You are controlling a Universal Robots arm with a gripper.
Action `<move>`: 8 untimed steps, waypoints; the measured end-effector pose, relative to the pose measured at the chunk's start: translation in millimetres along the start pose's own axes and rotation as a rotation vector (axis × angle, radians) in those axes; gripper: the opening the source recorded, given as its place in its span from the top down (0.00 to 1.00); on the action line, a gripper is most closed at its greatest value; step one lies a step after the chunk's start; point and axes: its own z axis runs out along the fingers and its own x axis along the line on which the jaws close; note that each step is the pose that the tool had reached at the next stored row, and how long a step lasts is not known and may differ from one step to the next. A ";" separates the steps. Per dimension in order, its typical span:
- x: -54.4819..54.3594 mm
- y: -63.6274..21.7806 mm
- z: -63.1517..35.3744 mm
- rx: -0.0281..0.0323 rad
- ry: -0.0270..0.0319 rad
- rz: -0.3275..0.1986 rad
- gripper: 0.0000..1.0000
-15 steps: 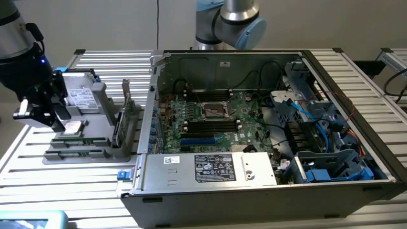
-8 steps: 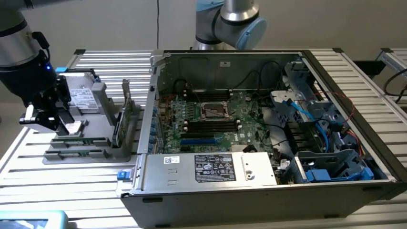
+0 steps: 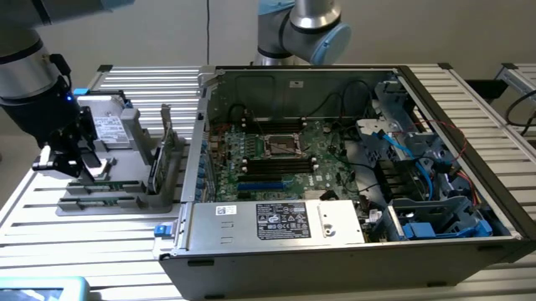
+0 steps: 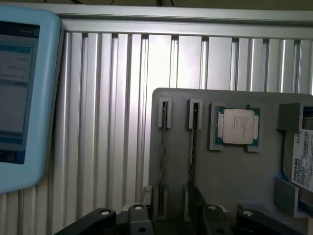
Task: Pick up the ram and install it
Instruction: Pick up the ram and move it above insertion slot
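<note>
Though narrow, long green ram (image 3: 113, 186)

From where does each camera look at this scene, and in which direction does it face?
Exterior view: raised off the arm, looking down across the slatted table at the open computer case and, on the exterior view's left, the grey tray; the arm and its gripper hang over that tray.
Wrist view: on the wrist, facing down onto the tray with two ram sticks on edge and a processor; parts of the gripper show.
Shared: the tray, ram sticks, hard drive and table.
</note>
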 end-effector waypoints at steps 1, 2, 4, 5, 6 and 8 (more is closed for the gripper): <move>0.1 0.0 1.7 0.0000 0.0000 0.000 0.58; 0.2 0.0 3.5 -0.0001 0.0000 0.000 0.58; 0.3 0.1 7.2 0.0001 -0.0001 0.000 0.58; 0.4 0.1 8.9 0.0000 0.0000 0.000 0.58; 0.4 0.1 10.8 -0.0001 0.0000 0.000 0.58; 0.3 0.1 14.5 -0.0002 0.0000 0.000 0.58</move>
